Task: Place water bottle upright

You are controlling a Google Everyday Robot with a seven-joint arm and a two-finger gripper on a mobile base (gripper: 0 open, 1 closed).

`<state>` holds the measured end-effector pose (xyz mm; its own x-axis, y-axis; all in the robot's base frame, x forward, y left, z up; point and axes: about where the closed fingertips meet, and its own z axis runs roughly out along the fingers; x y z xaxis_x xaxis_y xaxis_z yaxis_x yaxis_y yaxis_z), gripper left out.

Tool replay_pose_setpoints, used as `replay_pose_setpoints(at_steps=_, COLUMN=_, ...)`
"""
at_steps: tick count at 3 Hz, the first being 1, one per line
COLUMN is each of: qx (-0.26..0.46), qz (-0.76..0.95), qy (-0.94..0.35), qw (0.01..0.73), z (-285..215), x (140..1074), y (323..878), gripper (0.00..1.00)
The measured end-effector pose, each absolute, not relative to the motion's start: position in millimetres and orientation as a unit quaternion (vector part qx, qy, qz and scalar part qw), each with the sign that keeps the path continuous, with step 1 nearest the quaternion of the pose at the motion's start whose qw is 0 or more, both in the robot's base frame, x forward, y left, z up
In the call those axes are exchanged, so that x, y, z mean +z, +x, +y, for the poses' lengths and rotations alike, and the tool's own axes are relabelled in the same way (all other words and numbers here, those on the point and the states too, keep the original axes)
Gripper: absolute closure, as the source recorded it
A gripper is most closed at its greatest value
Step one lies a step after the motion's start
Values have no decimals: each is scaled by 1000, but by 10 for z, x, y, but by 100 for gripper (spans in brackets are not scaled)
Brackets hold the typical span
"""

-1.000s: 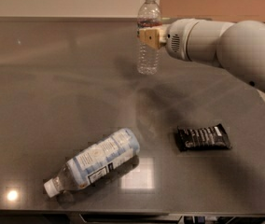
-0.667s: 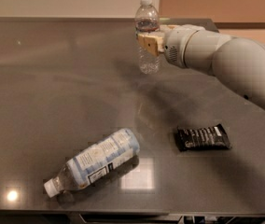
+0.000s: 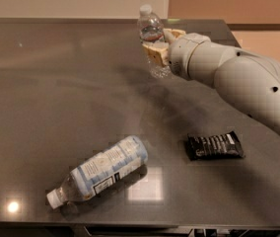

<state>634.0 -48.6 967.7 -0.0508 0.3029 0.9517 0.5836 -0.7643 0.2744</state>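
The water bottle (image 3: 151, 29), slim and clear with a white cap and a thin coloured band, leans with its cap to the left at the far middle of the dark table (image 3: 56, 98). My gripper (image 3: 159, 44) reaches in from the right and is shut around its body, with one tan finger (image 3: 155, 55) in front of it and the other behind it on the right. The bottle's base is at or just above the tabletop; I cannot tell whether it touches.
A larger bottle with a pale blue-white label (image 3: 100, 170) lies on its side near the front edge, cap pointing left. A black snack wrapper (image 3: 215, 145) lies at the front right. My white arm (image 3: 238, 80) spans the right side above the table.
The arm has swung lower and further into view from the right. The water bottle has tilted in the gripper, its cap tipping left and down.
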Motion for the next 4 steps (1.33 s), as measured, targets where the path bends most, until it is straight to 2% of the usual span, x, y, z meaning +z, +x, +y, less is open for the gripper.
replay_pose_setpoints(at_steps=4, qx=-601, qz=-195, qy=-757, qw=167, z=-690, x=9574, y=6321, gripper=100)
